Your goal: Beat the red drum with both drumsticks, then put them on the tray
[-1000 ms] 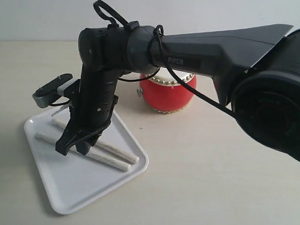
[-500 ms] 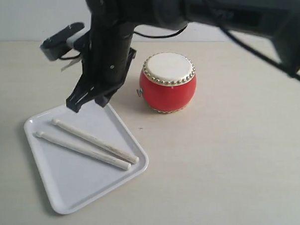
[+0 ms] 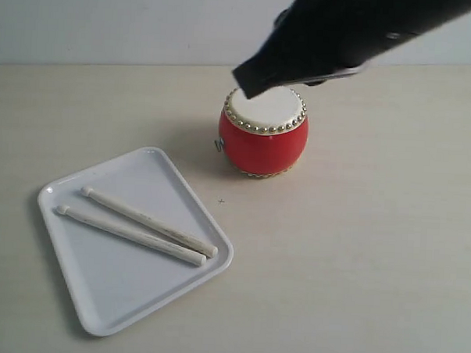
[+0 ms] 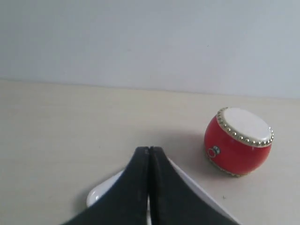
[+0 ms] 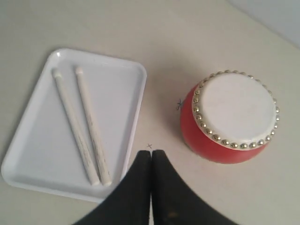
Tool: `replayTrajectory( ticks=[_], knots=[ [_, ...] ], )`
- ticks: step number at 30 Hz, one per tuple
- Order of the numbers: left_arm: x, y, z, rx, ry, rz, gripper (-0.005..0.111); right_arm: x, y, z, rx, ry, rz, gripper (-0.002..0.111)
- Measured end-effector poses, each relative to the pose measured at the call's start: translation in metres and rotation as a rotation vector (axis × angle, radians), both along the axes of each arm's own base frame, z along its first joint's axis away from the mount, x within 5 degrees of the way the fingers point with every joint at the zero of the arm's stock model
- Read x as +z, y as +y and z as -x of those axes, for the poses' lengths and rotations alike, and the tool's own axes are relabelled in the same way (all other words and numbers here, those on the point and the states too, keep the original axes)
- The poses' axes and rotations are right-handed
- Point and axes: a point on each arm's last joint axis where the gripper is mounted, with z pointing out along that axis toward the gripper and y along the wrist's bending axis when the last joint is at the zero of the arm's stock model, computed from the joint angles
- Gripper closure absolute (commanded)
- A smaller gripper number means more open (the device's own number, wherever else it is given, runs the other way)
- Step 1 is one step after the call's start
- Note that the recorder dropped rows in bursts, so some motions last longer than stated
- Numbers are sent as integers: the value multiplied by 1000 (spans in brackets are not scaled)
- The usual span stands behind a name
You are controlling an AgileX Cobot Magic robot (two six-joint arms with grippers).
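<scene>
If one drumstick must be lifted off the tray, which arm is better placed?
Probably the right arm. The right tool, shut, points beside the tray with both drumsticks in full view. The left tool sees only a tray corner, no sticks.

Blurred arm point(image 3: 343, 33), half-hidden tray point(image 4: 102, 193)
In the exterior view the dark, blurred arm covers the drum's point(image 3: 262, 146) far rim; in the left wrist view the tool point(image 4: 149, 151) hides most of the tray.
</scene>
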Motion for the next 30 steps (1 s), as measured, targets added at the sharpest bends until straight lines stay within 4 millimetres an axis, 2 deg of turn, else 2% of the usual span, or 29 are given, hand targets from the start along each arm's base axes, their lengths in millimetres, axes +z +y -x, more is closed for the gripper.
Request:
replayTrajectory(
  ticks=[3,8,12,16,30],
  knots=[
    [2,1,10,0,-55,20,107,6,-27,27,-41,-76,-96,108],
    [3,1,30,-31,-104,35,107,2,-70,74,-60,-172,-211,108],
    [3,1,33,-34,-120,37,107,15,-86,92,-59,-234,-273,108],
    [3,1,34,-36,-116,36,107,22,-93,100,-58,-269,-306,108],
    [3,1,34,-37,-114,35,107,24,-93,101,-57,-282,-318,108]
  ],
)
